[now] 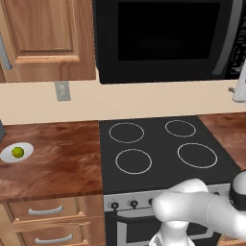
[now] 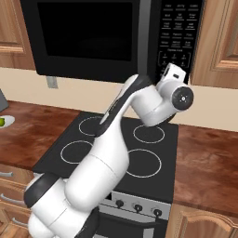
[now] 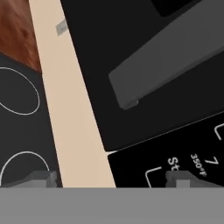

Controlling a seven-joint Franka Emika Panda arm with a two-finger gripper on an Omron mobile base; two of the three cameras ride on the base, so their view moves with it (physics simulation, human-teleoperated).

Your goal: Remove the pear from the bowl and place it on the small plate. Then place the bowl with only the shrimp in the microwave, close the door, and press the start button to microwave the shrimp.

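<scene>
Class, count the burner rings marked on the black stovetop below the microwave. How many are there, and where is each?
4, on the stovetop: back left, back right, front left, front right. In the right base view the arm overlaps some rings.

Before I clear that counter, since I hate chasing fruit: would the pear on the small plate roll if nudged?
Probably. The pear looks small and rounded, so a nudge could set it rolling. The small plate seems flat with only a shallow rim, which likely wouldn't stop it. It looks light for its size, so even a gentle push may move it.
</scene>
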